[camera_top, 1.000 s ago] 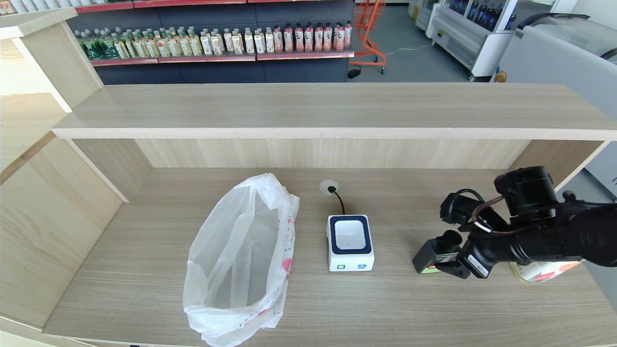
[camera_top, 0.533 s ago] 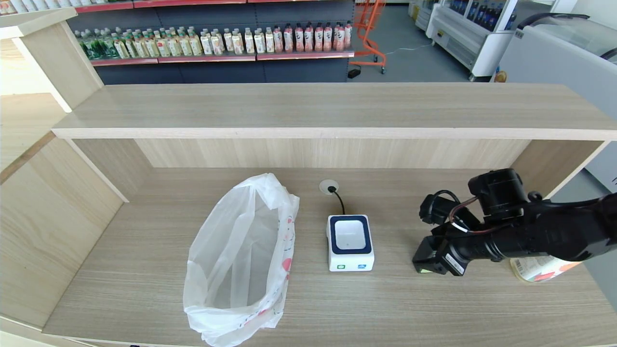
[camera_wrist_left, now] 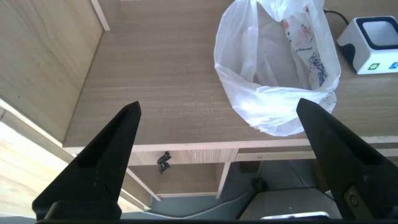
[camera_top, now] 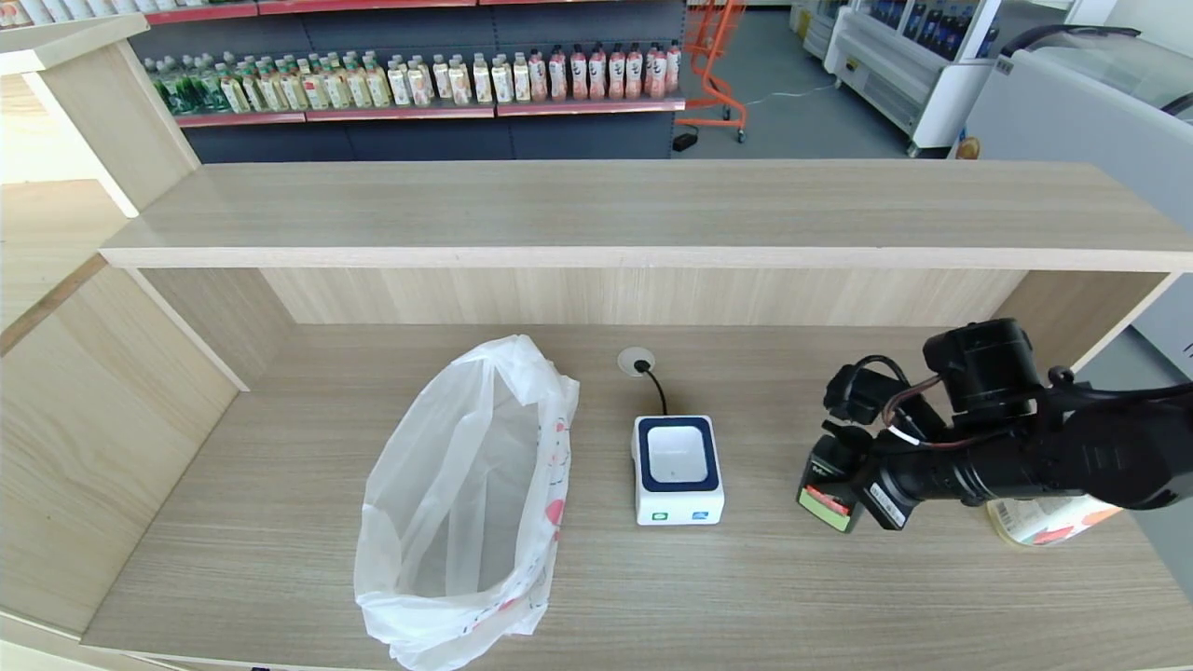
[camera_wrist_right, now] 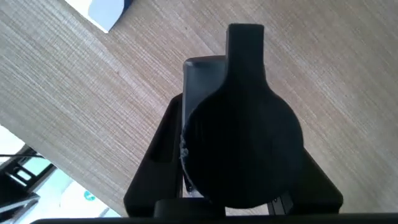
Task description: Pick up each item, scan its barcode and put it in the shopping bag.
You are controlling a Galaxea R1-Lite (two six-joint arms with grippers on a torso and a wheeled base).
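Light wood-grain surface (camera_top: pixel 746 596) with a raised back ledge, carrying all items. White translucent plastic shopping bag (camera_top: pixel 466 503), printed with small red marks, lies on the robot's left half of the surface with its mouth open toward the near edge; the left wrist view shows it at (camera_wrist_left: pixel 273 93). Black right arm (camera_top: pixel 1025 457) extends in from the robot's right. The right jaws are closed on a small dark rectangular box (camera_top: pixel 824 506) with a red-and-green label face, held tilted to the right of the scanner and apart from it; whether the box touches the surface cannot be told. White square barcode scanner (camera_top: pixel 678 469) with a dark blue frame stands at centre, between bag and box. White cylindrical container (camera_top: pixel 1044 520) with orange print lies partly hidden behind the right arm. The left jaws are spread wide with nothing between them, both fingers (camera_wrist_left: pixel 93 168) visible across the near edge of the surface, beside the bag. Black cable (camera_top: pixel 655 387) runs from the scanner to a round grommet.
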